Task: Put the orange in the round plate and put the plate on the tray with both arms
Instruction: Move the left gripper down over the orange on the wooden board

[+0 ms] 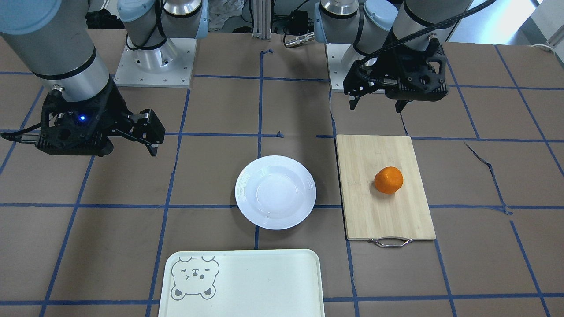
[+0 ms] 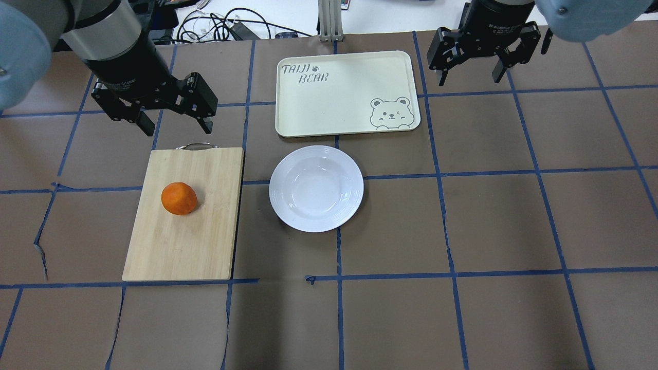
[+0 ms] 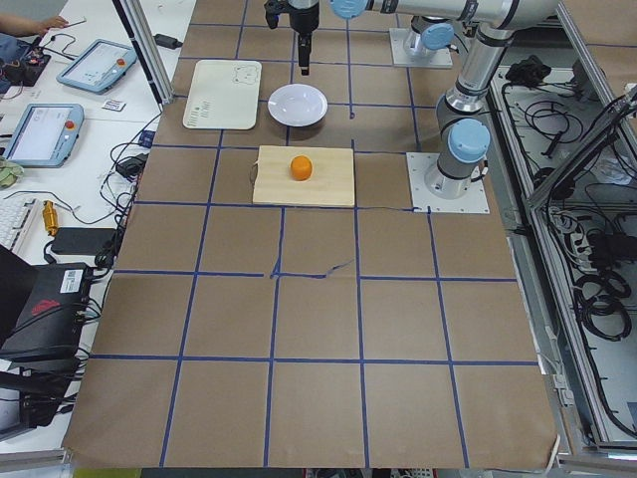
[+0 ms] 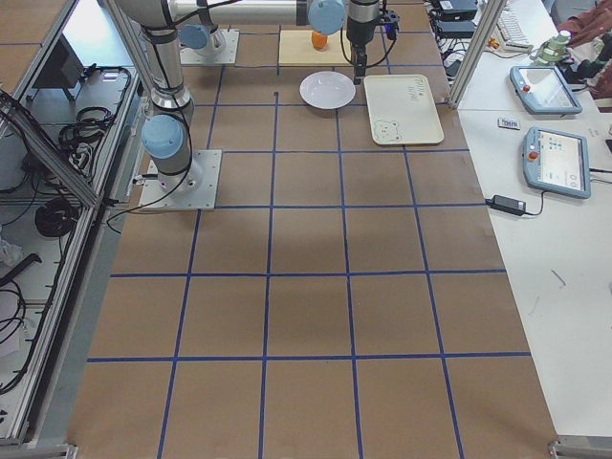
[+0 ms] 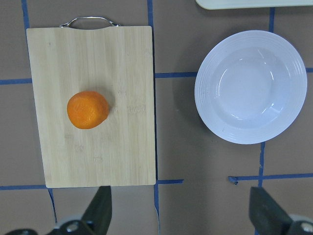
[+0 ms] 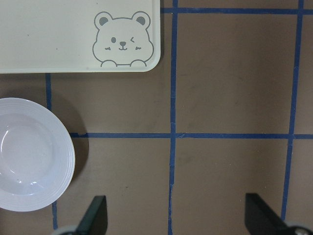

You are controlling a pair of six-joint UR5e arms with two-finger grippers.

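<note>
A robotics lab: the tabletop (image 3: pixel 309 319) is papered brown and gridded with blue tape (image 1: pixel 132 205), robot arms (image 1: pixel 57 48) are bolted to metal base plates (image 1: pixel 180 70), teach pendants (image 4: pixel 559 163) lie on a white desk (image 4: pixel 564 258) at the right-side view's right, and cables (image 3: pixel 597 289) trail along the left-side view's right edge.

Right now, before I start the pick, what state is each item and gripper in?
orange: loose on the bamboo cutting board, ungripped.
round plate: empty, on the table.
tray: empty.
left gripper: open, holding nothing.
right gripper: open, holding nothing.
</note>
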